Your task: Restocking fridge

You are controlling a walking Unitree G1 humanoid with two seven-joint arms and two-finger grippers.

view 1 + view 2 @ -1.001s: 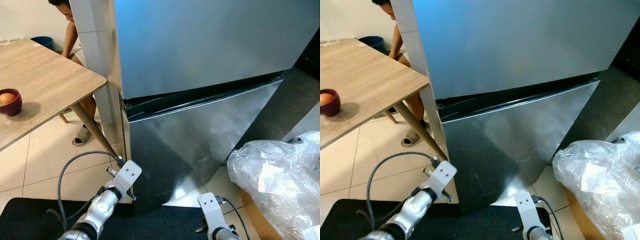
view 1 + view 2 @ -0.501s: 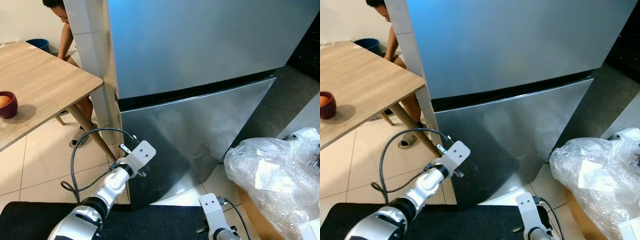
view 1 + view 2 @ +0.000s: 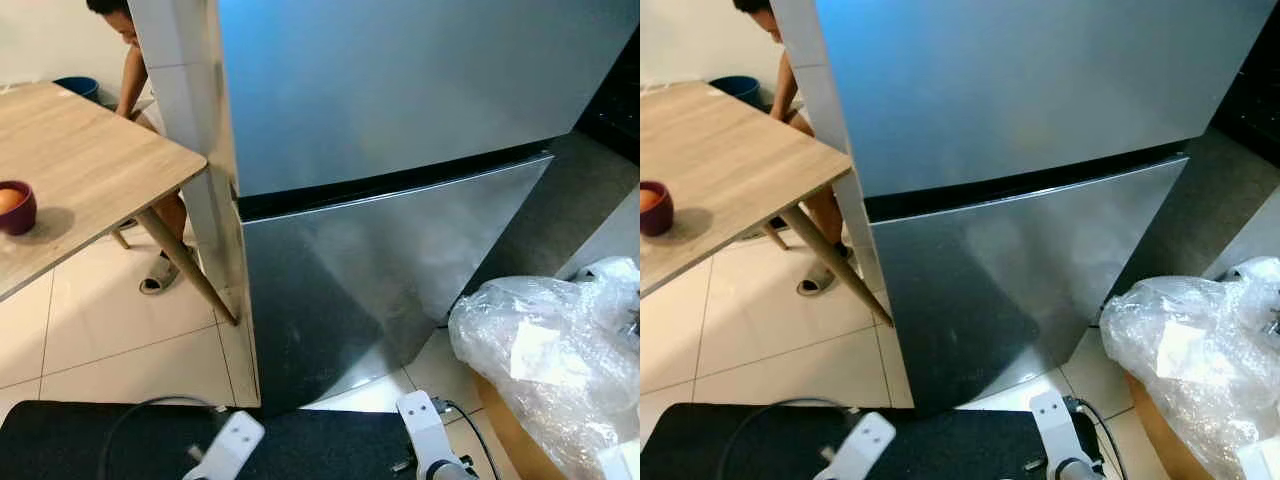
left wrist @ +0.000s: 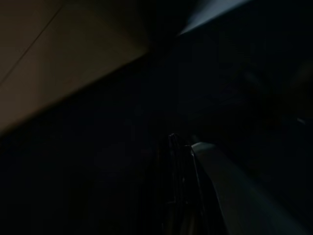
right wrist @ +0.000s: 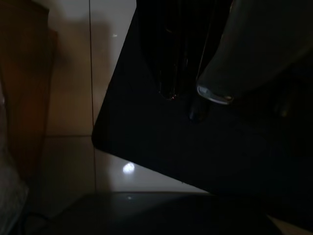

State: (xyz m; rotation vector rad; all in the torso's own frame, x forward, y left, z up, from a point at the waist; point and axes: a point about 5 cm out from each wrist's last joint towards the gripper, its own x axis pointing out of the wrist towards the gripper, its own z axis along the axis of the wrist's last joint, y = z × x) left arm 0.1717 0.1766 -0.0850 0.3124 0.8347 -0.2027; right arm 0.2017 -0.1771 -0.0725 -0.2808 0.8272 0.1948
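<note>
Fridge (image 3: 400,150) is standing shut straight ahead while both arms are hanging low, finger state I cannot tell, so turning away to the table seems wise.

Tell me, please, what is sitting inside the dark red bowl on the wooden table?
An orange, round fruit rests inside the dark red bowl on the wooden table. The fruit's top shows above the rim; the bowl wall hides the rest.
</note>
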